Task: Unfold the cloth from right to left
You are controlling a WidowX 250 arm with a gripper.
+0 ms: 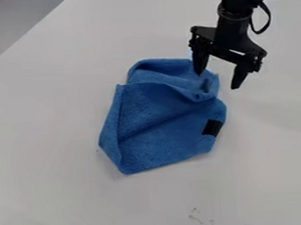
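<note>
White table, wide, under everything. Blue cloth at its middle, folded over itself; a rumpled flap along the far side, creases across the near part. Black gripper at the cloth's far right corner, fingers spread apart, nothing between them that I can make out; left fingertip over the cloth, right one just off its edge. Contact: cannot tell. Small black patch by the right edge.

Step in hand, my reading: lining up for a grip on the right side; unfolding yet to do. Next move likely wants a slight drop, a pinch on the top layer alone, then a lift and a low sweep left.
</note>
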